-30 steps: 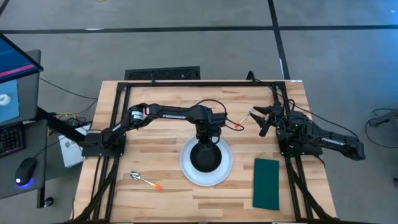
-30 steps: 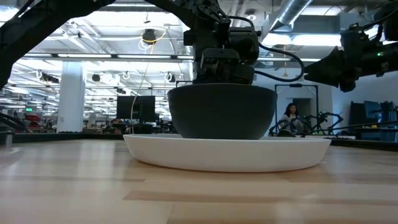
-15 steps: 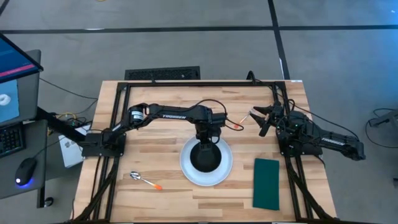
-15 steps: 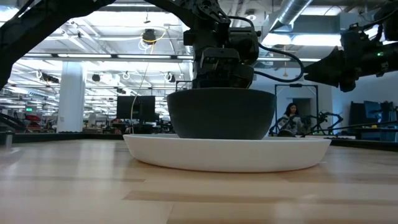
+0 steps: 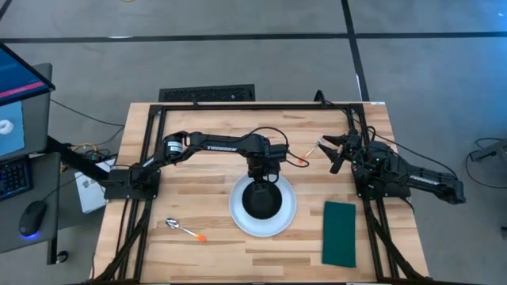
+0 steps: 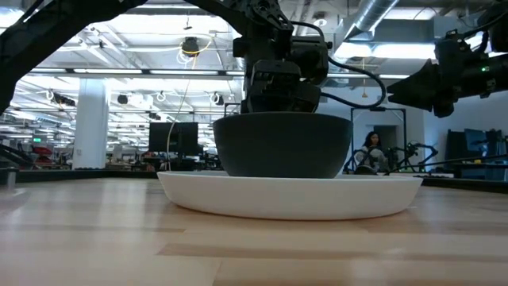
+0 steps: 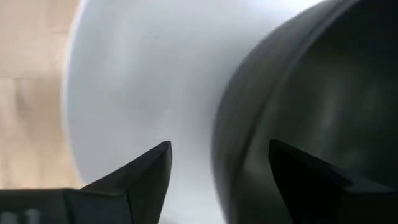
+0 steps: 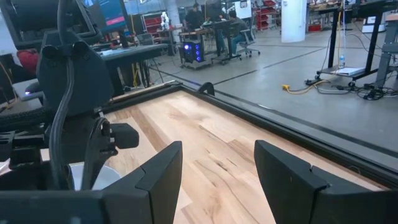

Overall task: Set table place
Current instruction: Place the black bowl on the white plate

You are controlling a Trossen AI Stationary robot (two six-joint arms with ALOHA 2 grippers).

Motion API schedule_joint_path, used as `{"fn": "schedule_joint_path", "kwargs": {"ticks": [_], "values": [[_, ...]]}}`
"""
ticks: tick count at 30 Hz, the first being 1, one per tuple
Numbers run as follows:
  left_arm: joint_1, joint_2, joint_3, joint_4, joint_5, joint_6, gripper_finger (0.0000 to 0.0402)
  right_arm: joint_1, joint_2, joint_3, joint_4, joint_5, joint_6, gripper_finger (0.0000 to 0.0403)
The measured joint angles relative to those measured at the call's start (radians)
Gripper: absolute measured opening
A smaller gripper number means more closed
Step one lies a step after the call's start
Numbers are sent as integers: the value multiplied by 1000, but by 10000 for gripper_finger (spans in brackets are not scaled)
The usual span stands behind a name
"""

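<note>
The black bowl [image 5: 262, 199] sits on the white plate [image 5: 239, 220], a little toward the far side of its centre, in the middle of the desk [image 5: 198, 186]. The left gripper [image 5: 262, 176] hangs just above the bowl's far rim, its fingers [image 7: 144, 172] spread, one outside the wall and one over the inside, pinching nothing. It seems the bowl is just placed; a good release means lifting straight up, so no finger drags the rim and shifts the bowl. The right gripper [image 5: 332, 155] waits at the far right, fingers spread. The spoon [image 5: 184, 230] lies near left, the green napkin [image 5: 340, 233] near right.
</note>
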Motion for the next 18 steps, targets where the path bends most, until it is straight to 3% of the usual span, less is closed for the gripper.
{"fn": "schedule_joint_path", "kwargs": {"ticks": [8,18], "values": [[1,-3,2,-8,-76,-16,268,0,0,0,0,0,0,224],[-1,-5,190,-181,-84,-9,268,0,0,0,0,0,-1,224]]}}
